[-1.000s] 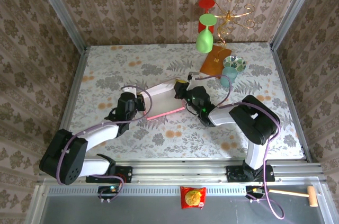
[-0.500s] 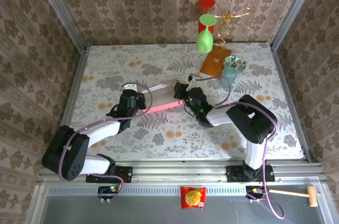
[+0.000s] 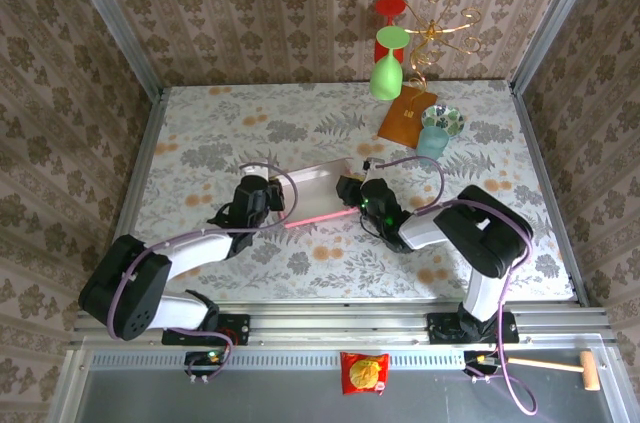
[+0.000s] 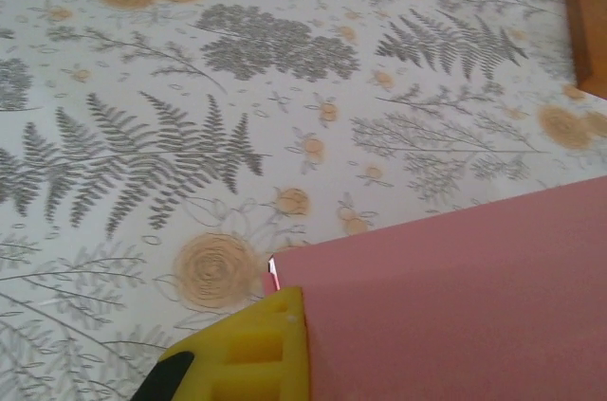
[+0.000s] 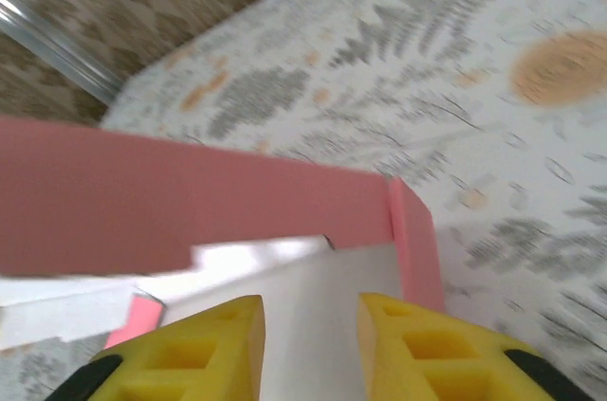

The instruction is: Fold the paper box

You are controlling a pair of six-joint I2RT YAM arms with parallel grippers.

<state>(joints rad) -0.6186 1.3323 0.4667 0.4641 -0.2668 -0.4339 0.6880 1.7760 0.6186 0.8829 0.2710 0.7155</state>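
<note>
The paper box lies mid-table between both arms, whitish inside up, with a pink edge along its near side. My left gripper is shut on its left end. In the left wrist view a yellow finger presses against the pink panel, and the other finger is hidden behind it. My right gripper stands at the box's right end. In the right wrist view its fingers are apart, my right gripper open over the white inside panel, with the pink wall just beyond.
An orange-brown flat packet lies at the back right, also in the left wrist view as the packet. Near it stand a green glass, a teal cup, a patterned bowl and a gold wire stand. Side walls enclose the table.
The right gripper's jaws have come apart, letting go of the box's right end. The box and the right gripper have shifted slightly toward the near side.
</note>
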